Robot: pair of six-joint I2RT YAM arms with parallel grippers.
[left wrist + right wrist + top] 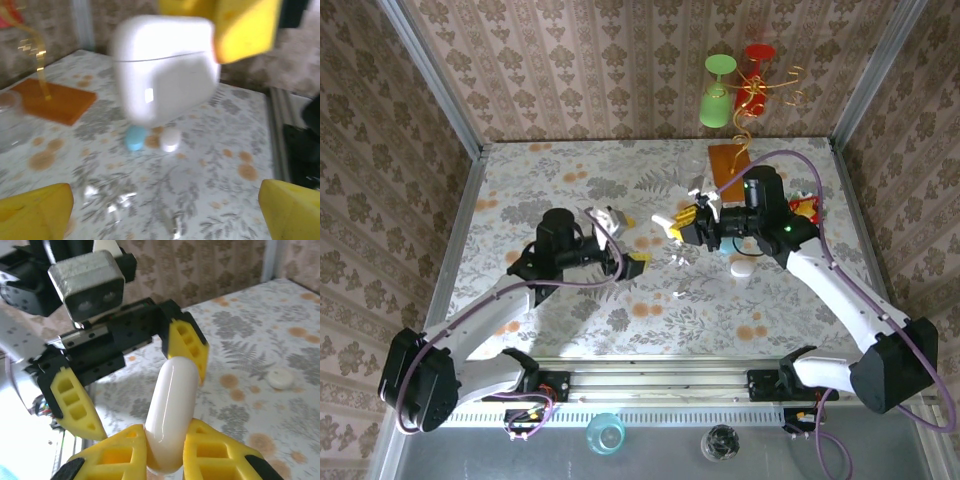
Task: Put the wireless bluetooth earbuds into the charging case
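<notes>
A white glossy charging case [172, 405] stands edge-on between the yellow fingers of my right gripper [166, 442], which is shut on its lower end. It hangs above the table's middle [666, 221]. My left gripper [629, 241] is open and faces it. The case's upper end sits just ahead of the left gripper's fingers and not yet between them. In the left wrist view the closed case [160, 70] looms just ahead of my open left gripper [165, 200]. A tiny white bit [678, 295] lies on the table, too small to tell whether it is an earbud.
A teal pebble-shaped case [135, 138] and a white one [170, 140] lie on the table beyond the held case. The white one [742, 268] lies under my right arm. At the back stands an orange base [728, 158] with a gold wire holding green and red cups [720, 90].
</notes>
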